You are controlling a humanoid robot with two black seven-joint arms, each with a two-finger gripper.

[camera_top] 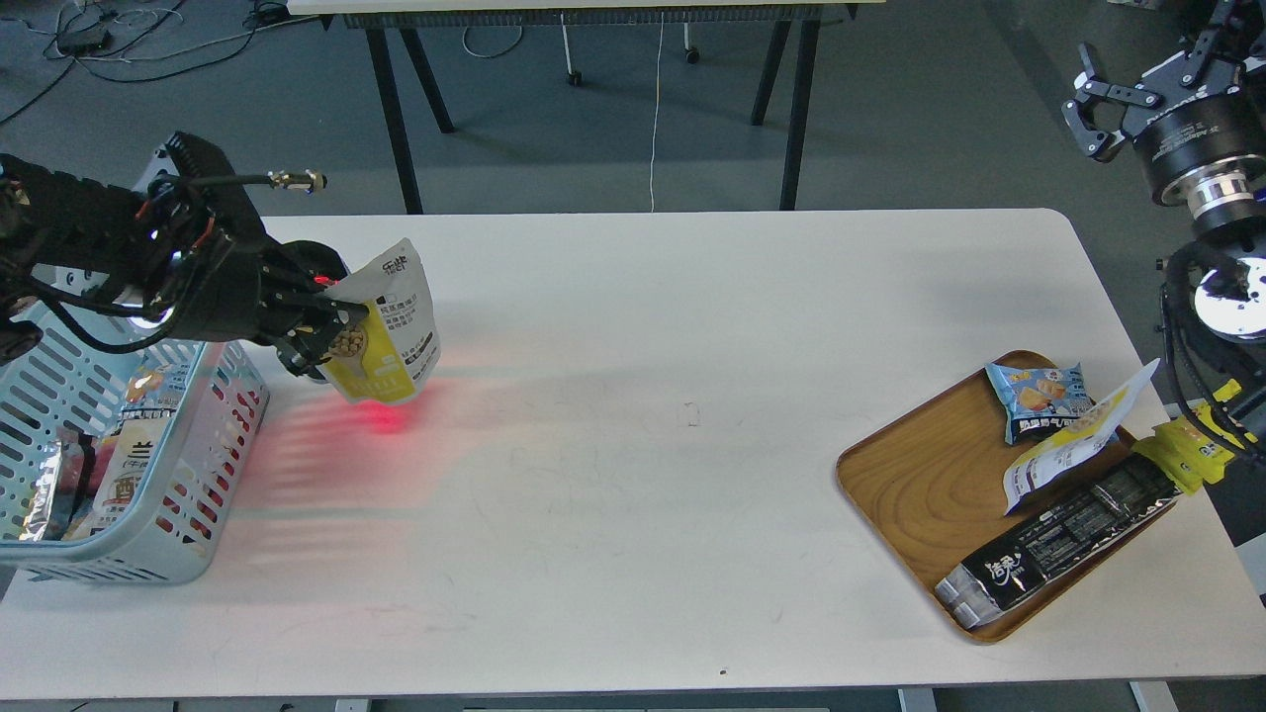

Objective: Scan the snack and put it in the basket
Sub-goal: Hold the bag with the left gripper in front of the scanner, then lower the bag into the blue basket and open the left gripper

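Observation:
The snack (391, 331) is a pouch with a white top, yellow lower part, nut picture and dark text. My left gripper (331, 336) is shut on its left edge and holds it upright above the table, just right of the basket. Red scanner light falls on the table under the pouch. The light-blue slotted basket (213, 465) stands at the left table edge with several packs inside. A dark scanner (315, 265) sits behind the pouch, mostly hidden. My right gripper (1096, 104) is open and empty, raised beyond the table's far right corner.
A brown wooden tray (910, 485) at the right holds a small light-blue packet (1039, 396), another white-yellow pouch (1078, 435) and a long black pack (1063, 539). A black-legged table (593, 10) stands behind. The white table (643, 445) fills the middle.

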